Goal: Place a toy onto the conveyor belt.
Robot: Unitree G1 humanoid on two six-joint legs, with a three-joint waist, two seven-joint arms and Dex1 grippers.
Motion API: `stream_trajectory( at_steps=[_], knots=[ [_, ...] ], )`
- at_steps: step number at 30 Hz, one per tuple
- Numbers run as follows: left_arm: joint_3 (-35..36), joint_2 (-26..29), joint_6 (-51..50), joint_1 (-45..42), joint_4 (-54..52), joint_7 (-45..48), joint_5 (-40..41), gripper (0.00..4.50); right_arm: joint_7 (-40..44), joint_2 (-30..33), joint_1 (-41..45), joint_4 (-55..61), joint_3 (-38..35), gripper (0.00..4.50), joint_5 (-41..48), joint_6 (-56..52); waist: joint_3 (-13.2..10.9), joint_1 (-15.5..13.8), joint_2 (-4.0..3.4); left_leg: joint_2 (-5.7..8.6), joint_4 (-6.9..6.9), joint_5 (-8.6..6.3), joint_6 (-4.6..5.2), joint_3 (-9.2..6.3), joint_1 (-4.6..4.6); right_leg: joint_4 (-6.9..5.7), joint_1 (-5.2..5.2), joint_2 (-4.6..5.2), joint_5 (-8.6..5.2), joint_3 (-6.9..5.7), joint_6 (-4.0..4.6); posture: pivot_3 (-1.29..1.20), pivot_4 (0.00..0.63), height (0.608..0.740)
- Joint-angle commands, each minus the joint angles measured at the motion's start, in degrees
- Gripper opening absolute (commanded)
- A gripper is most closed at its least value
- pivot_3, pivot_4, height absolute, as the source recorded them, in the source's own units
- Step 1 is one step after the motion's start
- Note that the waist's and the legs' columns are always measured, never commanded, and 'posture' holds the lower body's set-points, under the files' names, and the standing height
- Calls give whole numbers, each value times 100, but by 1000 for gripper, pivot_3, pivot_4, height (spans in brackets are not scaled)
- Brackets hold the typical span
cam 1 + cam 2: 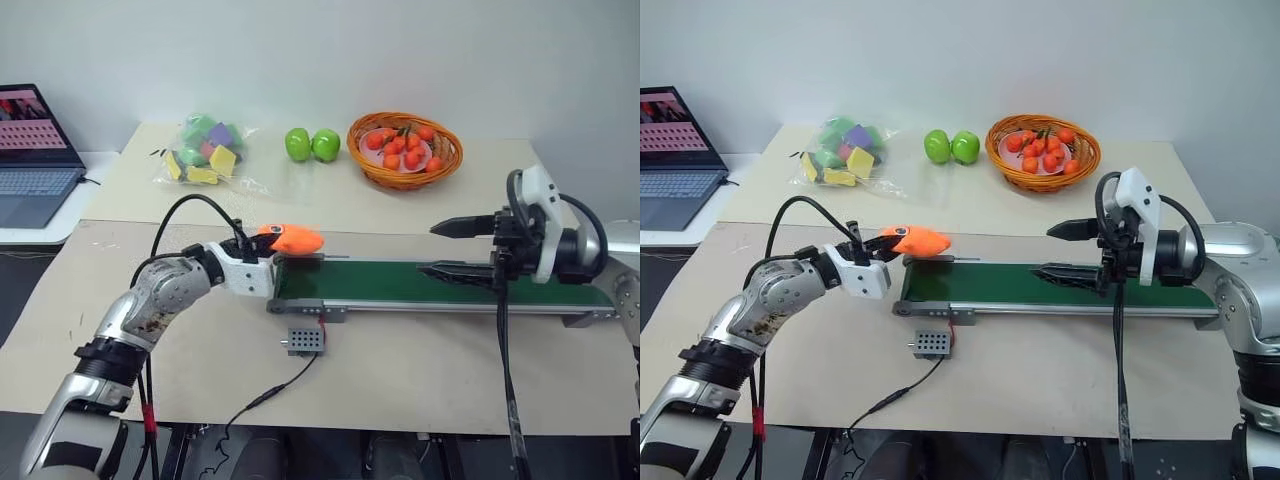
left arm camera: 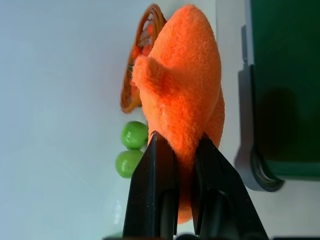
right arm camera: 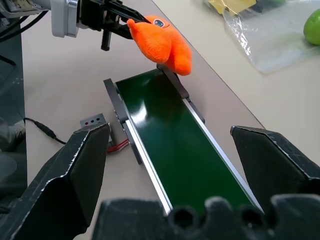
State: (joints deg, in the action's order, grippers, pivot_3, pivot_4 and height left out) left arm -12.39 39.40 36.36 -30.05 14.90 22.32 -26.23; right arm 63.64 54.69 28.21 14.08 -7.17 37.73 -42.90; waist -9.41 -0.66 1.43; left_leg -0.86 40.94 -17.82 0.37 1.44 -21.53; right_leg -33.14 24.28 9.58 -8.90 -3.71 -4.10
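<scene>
Left tool point(image 1: 262, 243) clamped on the orange toy point(image 1: 294, 239), held over the belt's point(image 1: 400, 279) left end (not touching); right tool point(image 1: 452, 248) spread apart above the belt

plain white wall point(image 1: 320, 50) behind a beige table point(image 1: 400, 370); laptop point(image 1: 35, 150) on a side desk

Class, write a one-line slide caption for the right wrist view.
Left gripper holds the orange toy over the end of the green conveyor belt, framed by the open right fingers.
</scene>
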Motion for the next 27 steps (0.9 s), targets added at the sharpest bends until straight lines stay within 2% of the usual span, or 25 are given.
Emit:
stream_trajectory(
  at_steps=[1, 12, 27],
  knots=[
    [126, -119, 443, -26, 22, -677, -242, 318, 22, 24, 69, 149, -182, 4500, 168, -20, 0, 0, 0, 0, 0, 0, 0, 0, 0, 0, 0, 0, 0, 0, 0, 0, 150, 738],
    [-230, 14, 1319, 4, 616, -2083, -1601, 318, -2, 137, 62, 158, -209, 4500, 208, -63, 0, 2, 0, 0, -1, 2, -3, 1, 1, -1, 0, 0, 1, -1, -2, 0, 150, 738],
    [-752, 101, 1740, -136, 976, -2685, -2399, 318, -26, 169, 110, 162, -212, 4500, 216, -150, 0, -1, 0, -1, -1, 2, -4, 2, 1, -3, 1, 0, 1, -2, -2, 0, 150, 738]
  ],
)
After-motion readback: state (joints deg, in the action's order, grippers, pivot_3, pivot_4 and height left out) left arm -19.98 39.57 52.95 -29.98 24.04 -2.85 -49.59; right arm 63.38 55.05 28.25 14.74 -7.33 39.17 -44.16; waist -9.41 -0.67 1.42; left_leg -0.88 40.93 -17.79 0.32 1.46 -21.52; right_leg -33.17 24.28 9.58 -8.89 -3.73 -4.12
